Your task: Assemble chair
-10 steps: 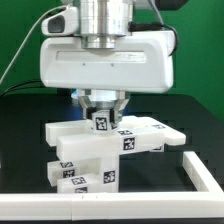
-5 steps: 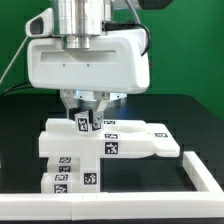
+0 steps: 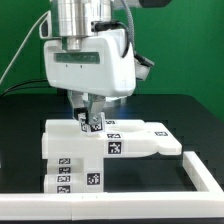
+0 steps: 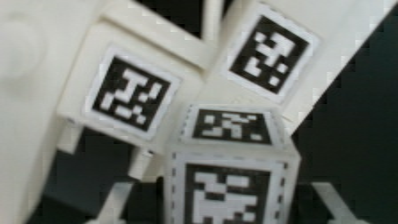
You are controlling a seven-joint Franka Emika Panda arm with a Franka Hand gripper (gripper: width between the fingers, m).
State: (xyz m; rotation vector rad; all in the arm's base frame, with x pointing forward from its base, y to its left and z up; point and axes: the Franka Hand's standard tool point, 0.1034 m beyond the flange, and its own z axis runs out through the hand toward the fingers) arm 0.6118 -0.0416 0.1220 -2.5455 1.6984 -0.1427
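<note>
The chair parts are matte white with black-and-white tags. In the exterior view a flat slab (image 3: 135, 138) lies across a blocky stack (image 3: 75, 172). My gripper (image 3: 89, 120) hangs straight down over the slab's end on the exterior view's left. It is shut on a small tagged block (image 3: 94, 125) that stands on the slab. In the wrist view the small block (image 4: 228, 165) sits between my two pale fingers (image 4: 128, 192), with larger tagged faces (image 4: 128, 88) behind it. The block's foot is hidden.
A long thin white untagged rail (image 3: 110, 197) runs along the front of the black table and turns back at the exterior view's right (image 3: 205, 175). A green backdrop stands behind. The arm's big white hand (image 3: 90, 65) hides some of the backdrop.
The hand and the chair parts shifted toward the exterior view's left. The hand then turned about its vertical axis, so it now looks narrower. The small block stays between the fingers.
</note>
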